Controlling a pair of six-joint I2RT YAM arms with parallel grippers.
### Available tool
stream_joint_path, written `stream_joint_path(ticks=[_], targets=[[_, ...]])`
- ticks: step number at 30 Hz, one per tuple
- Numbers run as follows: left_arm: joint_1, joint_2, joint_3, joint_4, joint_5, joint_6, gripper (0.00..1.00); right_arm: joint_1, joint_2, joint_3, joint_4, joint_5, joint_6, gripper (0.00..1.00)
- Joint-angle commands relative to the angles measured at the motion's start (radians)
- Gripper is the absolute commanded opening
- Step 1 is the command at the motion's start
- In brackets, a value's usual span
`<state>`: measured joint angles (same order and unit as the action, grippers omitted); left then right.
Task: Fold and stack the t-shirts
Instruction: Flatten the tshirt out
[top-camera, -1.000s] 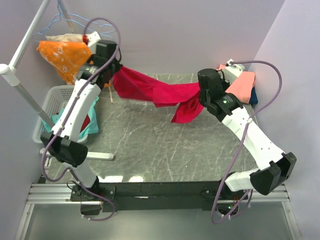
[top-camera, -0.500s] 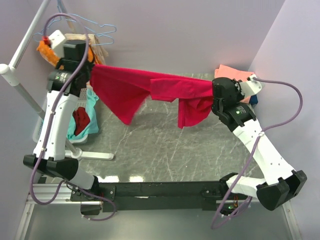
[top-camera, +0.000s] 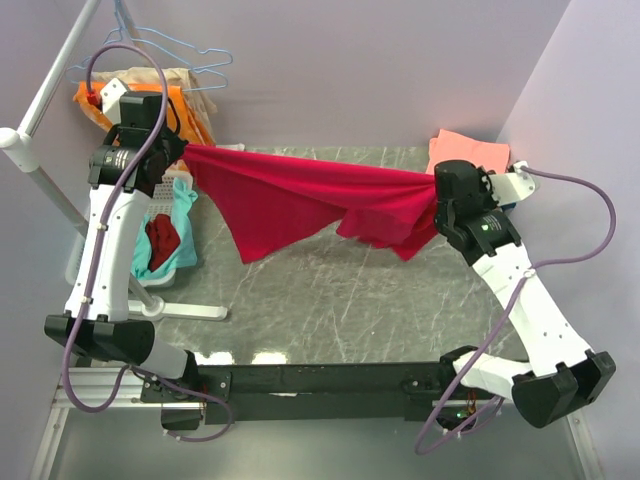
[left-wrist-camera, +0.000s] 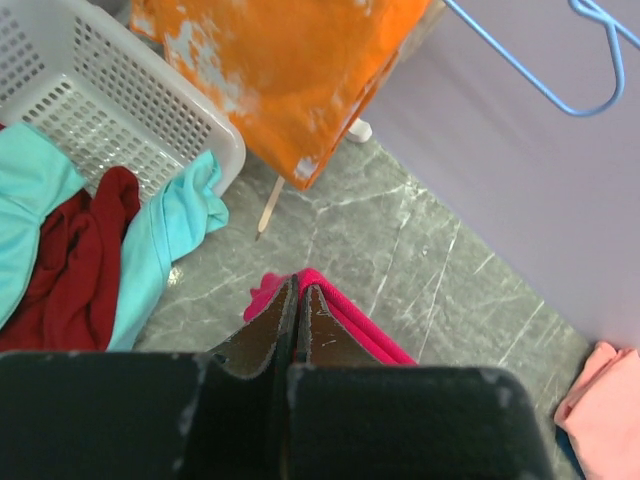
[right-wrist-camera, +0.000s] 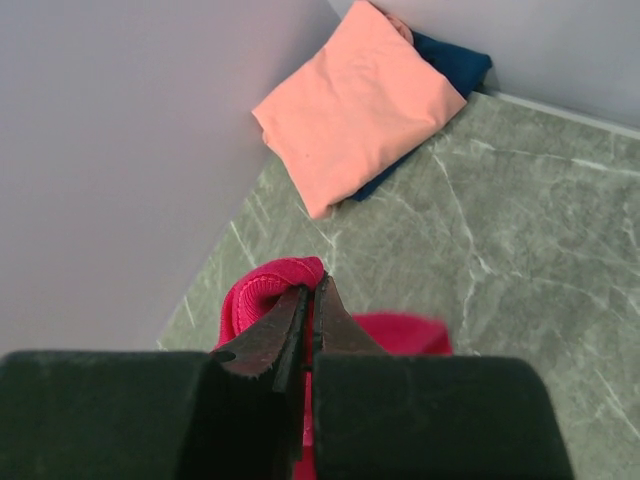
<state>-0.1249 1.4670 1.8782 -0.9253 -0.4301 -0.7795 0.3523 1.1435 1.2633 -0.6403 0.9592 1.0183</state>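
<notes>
Holding the red tee (top-camera: 290, 195) spread in the air over the table (top-camera: 330, 290).
Left gripper (left-wrist-camera: 298, 286) and right gripper (right-wrist-camera: 311, 290) each pinch an edge, fingers pressed together.

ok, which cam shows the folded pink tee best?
Right wrist: the pink tee shows almost whole, folded, lying on the dark blue tee. Top external shows it small and part hidden; left wrist catches only a corner at the frame edge.
</notes>
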Motion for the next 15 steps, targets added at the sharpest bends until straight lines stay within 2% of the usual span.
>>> stream_joint_path(ticks=[1, 6, 12, 15], targets=[[0.025, -0.030, -0.002, 0.065, 0.001, 0.025, 0.01, -0.024, -0.057, -0.030, -0.041, 0.062, 0.032, 0.00], [0.025, -0.039, -0.016, 0.056, 0.008, 0.025, 0.01, -0.018, -0.086, -0.028, -0.081, 0.046, 0.043, 0.00], [0.025, -0.074, 0.004, 0.043, 0.019, 0.037, 0.01, 0.040, -0.214, -0.067, 0.057, 0.016, -0.113, 0.00], [0.024, -0.131, -0.022, 0.032, 0.042, 0.036, 0.01, 0.088, -0.267, -0.064, 0.036, 0.001, -0.129, 0.00]])
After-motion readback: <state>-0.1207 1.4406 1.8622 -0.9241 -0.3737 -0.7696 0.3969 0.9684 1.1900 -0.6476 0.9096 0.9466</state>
